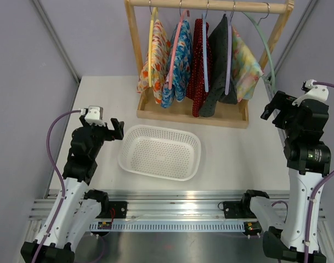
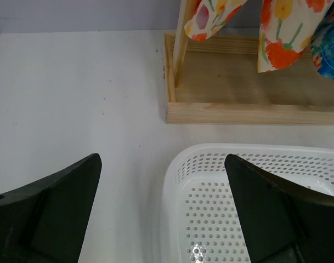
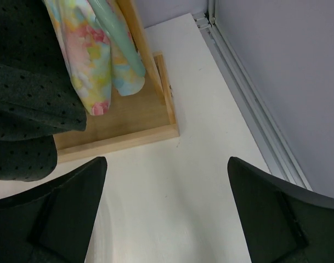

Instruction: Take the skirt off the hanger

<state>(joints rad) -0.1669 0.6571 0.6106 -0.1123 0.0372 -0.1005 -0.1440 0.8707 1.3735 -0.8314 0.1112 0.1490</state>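
Wooden rack [image 1: 188, 112] stands at the far edge of the bench [image 1: 238, 159], about centre, base flat on the surface. Five garments hang from its top rail, each on its own hanger; left to right: orange floral garment [image 1: 158, 55] on a yellow hanger, blue floral garment [image 1: 180, 60] on pink, red dotted garment [image 1: 198, 71] on pale blue, dark dotted garment [image 1: 220, 66] on lilac, pastel garment [image 1: 244, 66] on green. Cannot tell which one is the skirt; all five are on the rail, none touched. White perforated basket [image 1: 161, 153] sits mid-bench, just in front of the rack base and apart from it. Left gripper [image 1: 118, 129] hangs over the left part of the bench beside the basket's left rim, fingers wide apart, holding nothing; the left wrist view shows bare bench and the basket corner between them. Right gripper [image 1: 273, 109] is near the rack's right end toward the far right corner, fingers also spread, nothing between them.
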